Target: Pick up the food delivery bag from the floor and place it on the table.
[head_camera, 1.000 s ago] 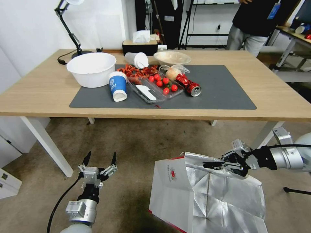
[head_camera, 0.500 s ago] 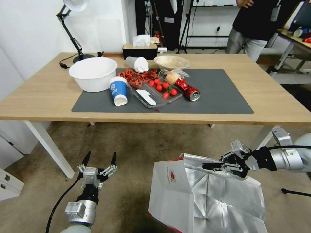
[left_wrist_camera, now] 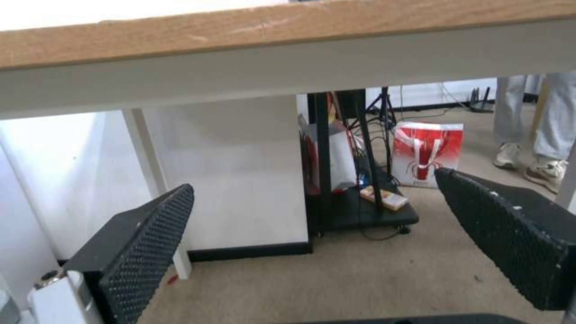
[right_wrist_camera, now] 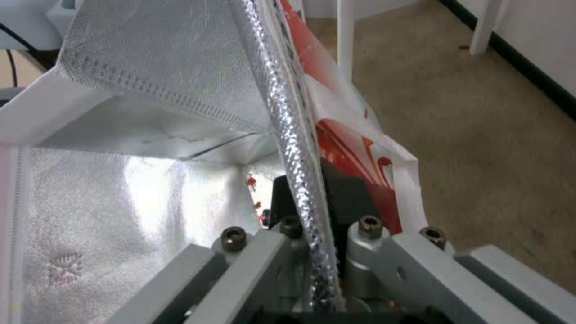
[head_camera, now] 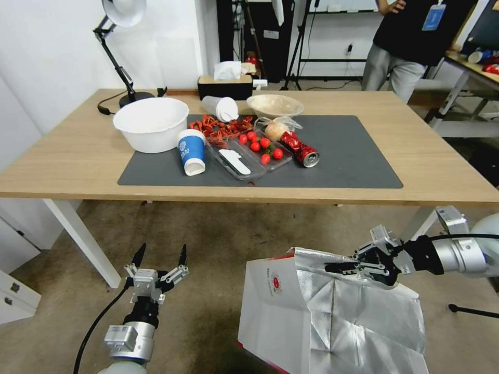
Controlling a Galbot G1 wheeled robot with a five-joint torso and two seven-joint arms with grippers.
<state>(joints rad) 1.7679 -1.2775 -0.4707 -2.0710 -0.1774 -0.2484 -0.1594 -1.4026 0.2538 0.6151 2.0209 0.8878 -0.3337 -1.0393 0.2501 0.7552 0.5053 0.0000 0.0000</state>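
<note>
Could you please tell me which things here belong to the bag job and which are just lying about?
Job:
- food delivery bag, its foil rim pinched by the right end effector
- table
- floor

Lying about:
- white bowl
- blue paper cup
- cherry tomatoes
- red can
- desk lamp
- tissue box

Lab room – tripods [head_camera: 301, 41], desk lamp [head_camera: 122, 31], carpet [head_camera: 208, 249]

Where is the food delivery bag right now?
In the head view, the food delivery bag is low on the robot's right, in front of the table, its foil rim pinched by the right end effector.
</note>
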